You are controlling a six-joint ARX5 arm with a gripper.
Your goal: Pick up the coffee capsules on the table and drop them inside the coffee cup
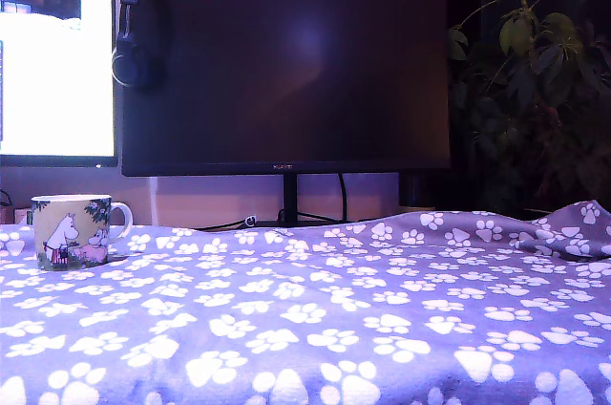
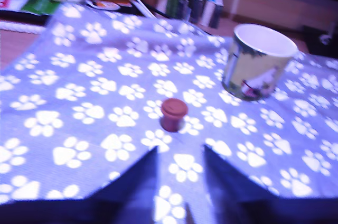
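- Nearest, wrist view: hand (image 2: 179,152) seen only as two dark, blurred finger tips, bases cut off by the frame edge; tips spread apart, nothing between them but bare cloth.
- Just beyond the tips: single reddish-brown coffee capsule (image 2: 173,114) resting on the table (image 2: 79,129), apart from both fingers; standing on end, long axis roughly upright, wider flat face uppermost. Edges softened by blur.
- Farther on: coffee cup (image 2: 257,61) upright on the cloth, mouth open upward, near the capsule but not touching; handle not visible from this side; printed figures smeared and hard to read.
- Farthest in wrist view: cables and dark box-like items past the cloth edge, too blurred to identify.
- Exterior view: cup (image 1: 73,230) at the exterior view's left, handle turned toward the exterior view's right, far edge of the cloth. Capsule and hand not seen here.
- Behind the table: dark monitor (image 1: 286,71), bright second screen (image 1: 52,52) cut off at the left, headphones (image 1: 138,32) hung between them, plant (image 1: 535,71) in shadow.
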